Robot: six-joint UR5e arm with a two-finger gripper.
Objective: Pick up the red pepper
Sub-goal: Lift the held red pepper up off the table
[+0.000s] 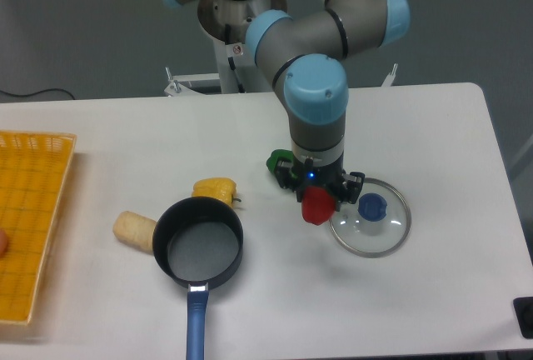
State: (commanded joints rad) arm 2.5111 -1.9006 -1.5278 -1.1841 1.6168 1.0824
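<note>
- Your table [433,127] is white and carries everything below; I place each item relative to the black saucepan.
- Your arm [316,85] comes down from its base behind the table and ends well right of the saucepan, wrist pointing straight down.
- The yellow basket [29,210] lies far left of the saucepan, at the table's left edge, partly cut off by the frame.
- The black saucepan [197,243] sits open with a grey inside; its blue handle [196,327] points toward the table's near edge.
- The glass lid [371,218] with a blue knob lies flat, well right of the saucepan.
- The gripper [318,202] hangs right of the saucepan, just left of the lid. You can see its jaws closed around the red pepper, one on each side.
- The red pepper [317,207] is in that grasp, right of the saucepan and beside the lid's left rim. A soft shadow on the table under it suggests it is off the surface; you cannot confirm the gap from this view.
- The pale bread roll [135,230] lies just left of the saucepan, near its rim.
- The yellow pepper [215,189] rests just behind the saucepan, near its far rim.
- The green pepper [278,162] sits behind and right of the saucepan, partly hidden by the gripper.
</note>
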